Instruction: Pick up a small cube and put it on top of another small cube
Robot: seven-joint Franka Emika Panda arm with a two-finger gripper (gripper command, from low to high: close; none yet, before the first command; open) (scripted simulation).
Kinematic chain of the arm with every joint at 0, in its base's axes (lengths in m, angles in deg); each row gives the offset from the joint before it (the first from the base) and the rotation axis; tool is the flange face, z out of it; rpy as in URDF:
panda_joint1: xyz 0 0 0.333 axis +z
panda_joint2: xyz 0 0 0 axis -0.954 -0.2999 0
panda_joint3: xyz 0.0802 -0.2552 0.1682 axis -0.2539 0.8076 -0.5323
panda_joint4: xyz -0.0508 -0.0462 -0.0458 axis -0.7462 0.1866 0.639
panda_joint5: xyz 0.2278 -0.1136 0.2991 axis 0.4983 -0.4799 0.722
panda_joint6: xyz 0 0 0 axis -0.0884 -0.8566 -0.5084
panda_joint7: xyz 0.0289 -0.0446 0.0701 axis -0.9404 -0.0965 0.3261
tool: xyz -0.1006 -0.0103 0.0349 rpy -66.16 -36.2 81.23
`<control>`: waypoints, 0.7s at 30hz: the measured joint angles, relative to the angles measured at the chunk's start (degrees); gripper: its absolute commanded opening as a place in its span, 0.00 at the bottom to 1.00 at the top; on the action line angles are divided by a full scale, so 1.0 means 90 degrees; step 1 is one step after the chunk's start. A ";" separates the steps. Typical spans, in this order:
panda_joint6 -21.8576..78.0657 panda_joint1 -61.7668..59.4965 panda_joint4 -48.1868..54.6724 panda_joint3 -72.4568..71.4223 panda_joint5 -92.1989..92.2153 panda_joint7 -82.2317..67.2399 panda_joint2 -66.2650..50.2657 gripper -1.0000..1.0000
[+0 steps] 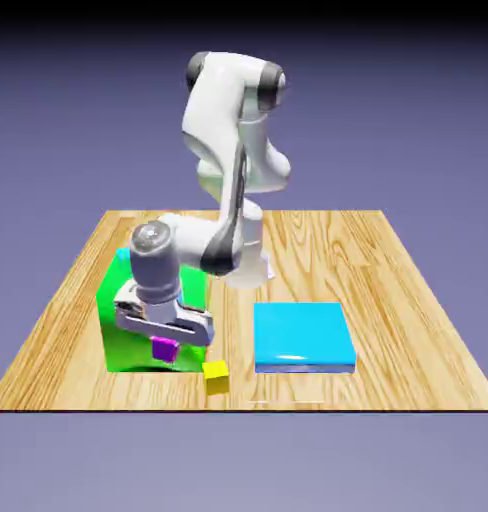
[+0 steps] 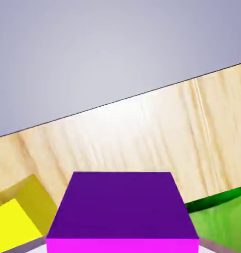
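Observation:
My gripper (image 1: 165, 344) is shut on the tiny magenta cube (image 1: 165, 349), which hangs just below the hand, in front of the big green block (image 1: 124, 318). In the hand view the magenta cube (image 2: 122, 207) fills the bottom middle and hides the fingertips. The tiny yellow cube (image 1: 217, 376) rests on the table near the front edge, a little to the exterior view's right of the held cube and lower in the picture. It shows in the hand view's bottom left as the yellow cube (image 2: 18, 215), apart from the magenta one.
A flat cyan slab (image 1: 301, 337) lies on the wooden table (image 1: 408, 300) to the exterior view's right of the yellow cube. The green block (image 2: 222, 217) shows at the hand view's lower right. The table's front edge runs close in front of the yellow cube.

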 measured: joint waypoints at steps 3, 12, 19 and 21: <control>-0.0192 -0.0210 -0.0321 -0.0527 -0.0487 0.0831 0.0512 0.00; -0.0031 -0.1424 -0.0965 -0.1398 -0.0671 0.3325 0.1886 0.00; 0.0133 -0.2381 -0.1450 -0.2055 -0.0751 0.5266 0.2946 0.00; 0.0224 -0.2689 -0.1567 -0.2194 -0.0696 0.5810 0.3234 0.00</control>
